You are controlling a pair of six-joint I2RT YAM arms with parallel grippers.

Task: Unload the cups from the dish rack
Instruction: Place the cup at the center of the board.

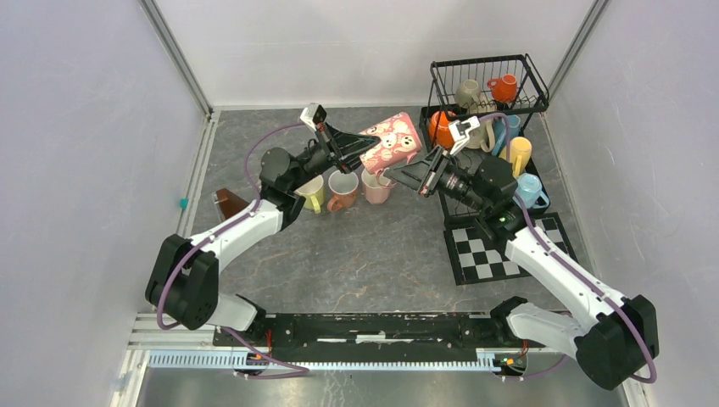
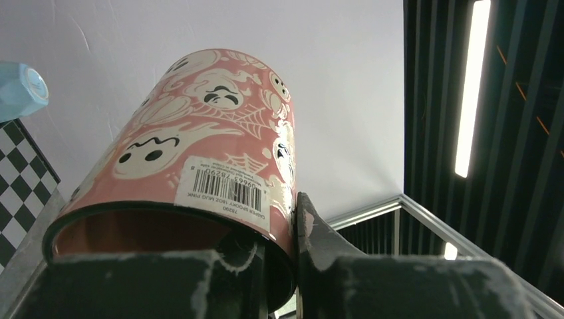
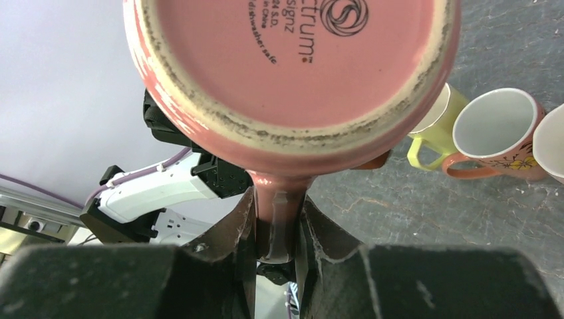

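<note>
The left pincer point(image 1: 366, 151) is clamped on the rim of a tall pink glossy ceramic mug printed with white ghosts and cobwebs point(image 1: 394, 136). In the left wrist view one finger point(image 2: 312, 232) presses the outside of the wall. The other sits inside the mouth, so the wall is pinched between them. The mug point(image 2: 199, 133) lies tilted with its mouth toward this pincer, and a white barcode sticker point(image 2: 223, 193) sits just beside the outer finger.

The right pincer point(image 1: 397, 175) is closed on the same mug's handle. In the right wrist view the handle stands squeezed between both fingers, and the mug's round pink base point(image 3: 292, 66) fills the view just above them. The mug hangs between the two pincers, clear of the grey stone-patterned table point(image 1: 373, 254).

Under the pincers three smaller mugs stand upright in a row on the table: a pale yellow one point(image 1: 312, 193), a peach-orange one with a flower print point(image 1: 343, 191) and a pink one point(image 1: 376, 186).

Behind the right pincer stands the black wire two-tier dish rack point(image 1: 487, 64). A grey-olive mug point(image 1: 468, 91) and an orange mug point(image 1: 504, 86) sit in its upper basket. Another orange mug point(image 1: 439, 129), a yellow mug point(image 1: 519, 153) and a light blue mug point(image 1: 530, 188) are lower down. A black-and-white checkered mat point(image 1: 487, 254) lies under the right forearm. A flat brown wedge point(image 1: 227, 202) sits well apart, beyond the left arm.
</note>
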